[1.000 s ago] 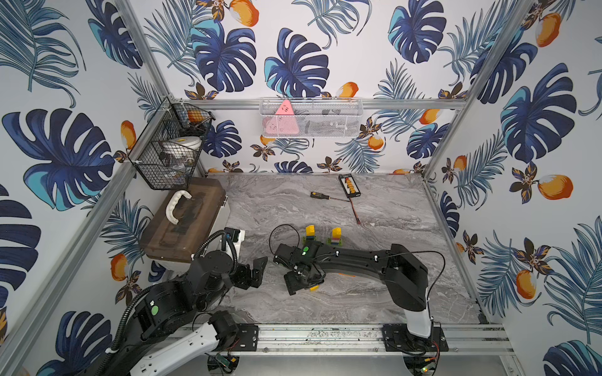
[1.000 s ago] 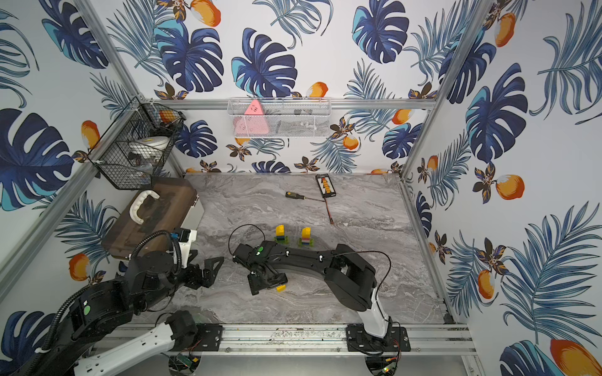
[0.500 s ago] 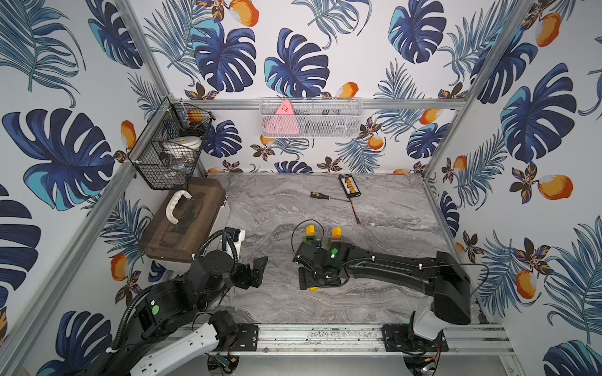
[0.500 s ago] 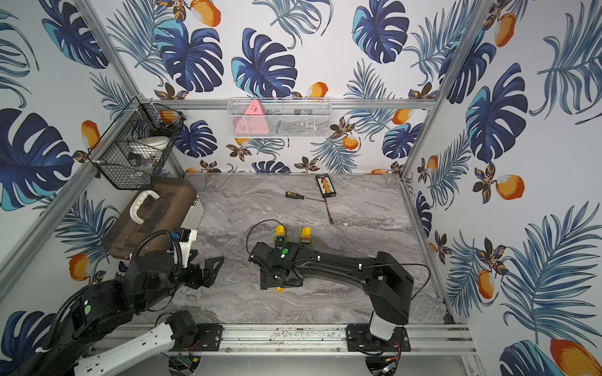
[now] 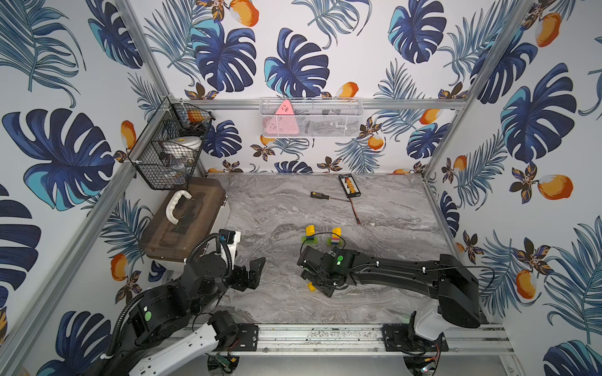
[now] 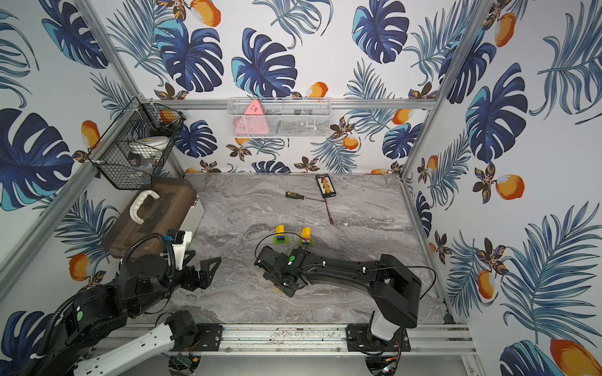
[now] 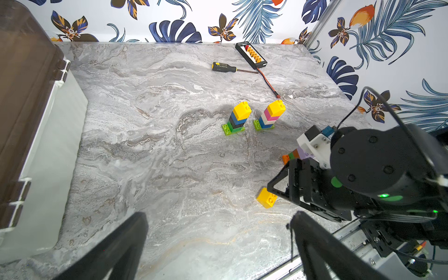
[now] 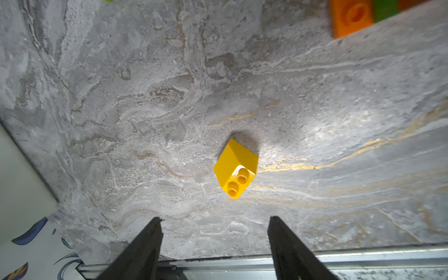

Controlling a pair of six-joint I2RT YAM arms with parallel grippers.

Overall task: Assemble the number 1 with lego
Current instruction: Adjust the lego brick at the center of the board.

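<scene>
Two short lego towers stand side by side on green bases in both top views: a yellow-topped one with blue and black (image 5: 310,235) (image 6: 280,235) (image 7: 236,118), and a yellow, pink, white and blue one (image 5: 335,237) (image 6: 306,237) (image 7: 269,116). A loose yellow brick (image 5: 311,286) (image 7: 266,197) (image 8: 236,168) lies on its side on the marble. My right gripper (image 5: 321,286) (image 8: 214,219) hangs just above it, open, with the brick ahead of the fingertips and not between them. An orange, green and purple row of bricks (image 7: 294,155) (image 8: 351,17) lies beside that wrist. My left gripper (image 5: 257,270) (image 7: 218,215) is wide open and empty.
A brown toolbox (image 5: 185,221) sits at the left edge under a wire basket (image 5: 169,153). A screwdriver (image 5: 321,196) and a black connector board with a red lead (image 5: 349,185) lie at the back. The metal rail (image 5: 325,335) runs along the front edge.
My right arm has swung to the right, carrying its wrist a little rightward over the loose yellow brick, which has stayed put. The left arm has not moved.
</scene>
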